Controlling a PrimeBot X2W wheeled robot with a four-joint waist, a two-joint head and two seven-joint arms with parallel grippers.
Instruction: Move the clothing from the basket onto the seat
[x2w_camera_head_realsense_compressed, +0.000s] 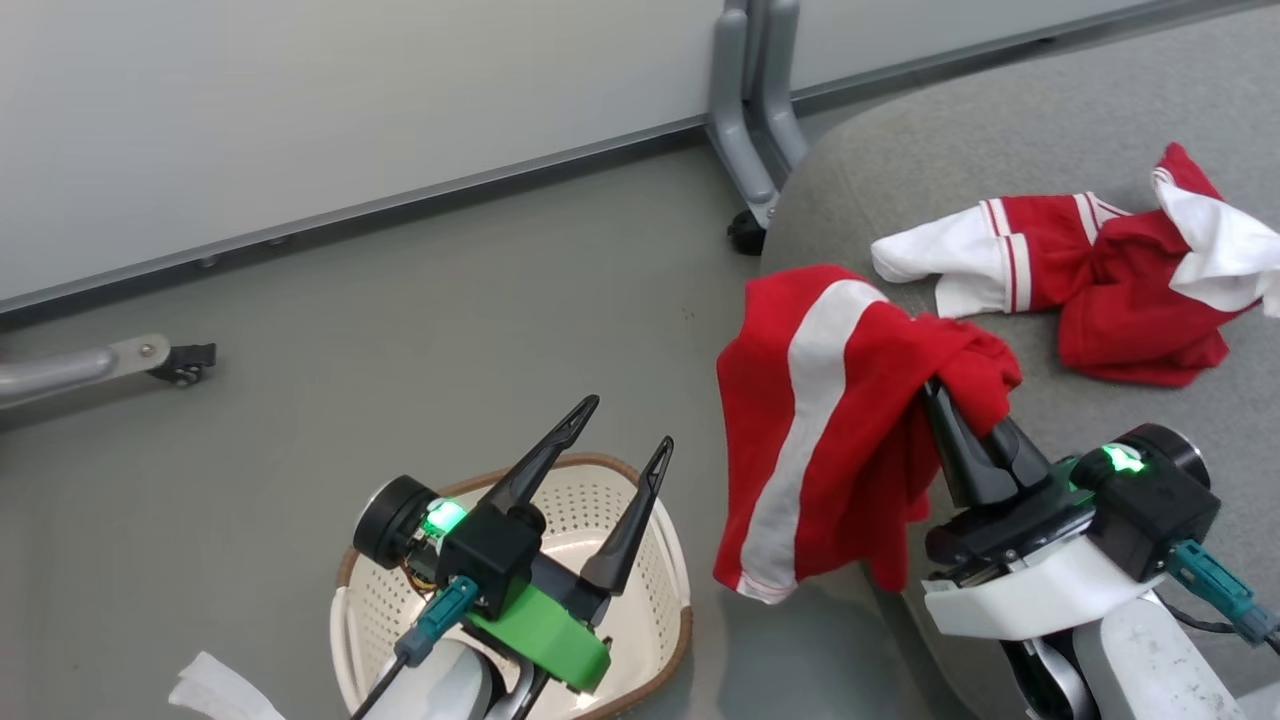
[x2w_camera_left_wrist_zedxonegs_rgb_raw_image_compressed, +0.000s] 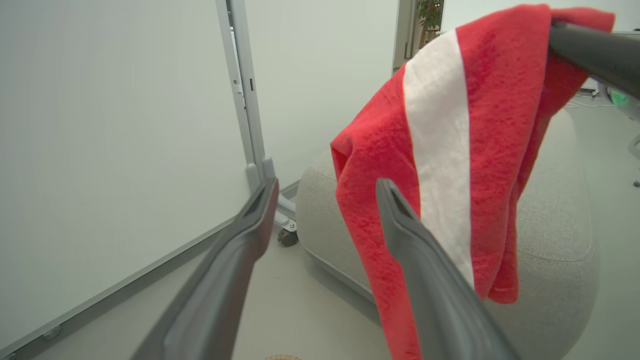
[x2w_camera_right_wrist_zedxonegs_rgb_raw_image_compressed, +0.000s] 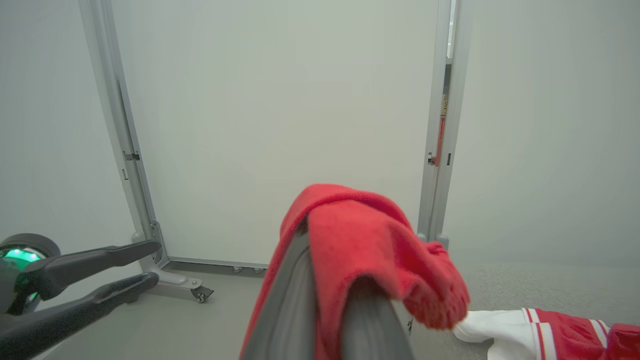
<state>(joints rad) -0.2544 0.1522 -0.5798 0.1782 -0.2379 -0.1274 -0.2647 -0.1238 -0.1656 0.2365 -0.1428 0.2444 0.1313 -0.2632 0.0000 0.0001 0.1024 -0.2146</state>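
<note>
A red garment with a broad white stripe (x2w_camera_head_realsense_compressed: 820, 440) hangs from my right gripper (x2w_camera_head_realsense_compressed: 940, 385), which is shut on its bunched top at the near left edge of the grey seat (x2w_camera_head_realsense_compressed: 1000, 150). The same garment (x2w_camera_left_wrist_zedxonegs_rgb_raw_image_compressed: 450, 160) shows in the left wrist view, and its top (x2w_camera_right_wrist_zedxonegs_rgb_raw_image_compressed: 365, 245) drapes over my right fingers. The second red garment with white striped-cuff sleeves (x2w_camera_head_realsense_compressed: 1090, 270) lies spread on the seat. My left gripper (x2w_camera_head_realsense_compressed: 625, 425) is open and holds nothing, above the cream basket (x2w_camera_head_realsense_compressed: 660, 560), whose visible part holds no clothing.
A grey partition wall (x2w_camera_head_realsense_compressed: 300, 120) runs along the back, with its caster foot (x2w_camera_head_realsense_compressed: 748, 232) standing beside the seat's far left edge. Another metal leg with a caster (x2w_camera_head_realsense_compressed: 120, 365) lies on the floor at the left. A white strip (x2w_camera_head_realsense_compressed: 215, 690) sits by the basket.
</note>
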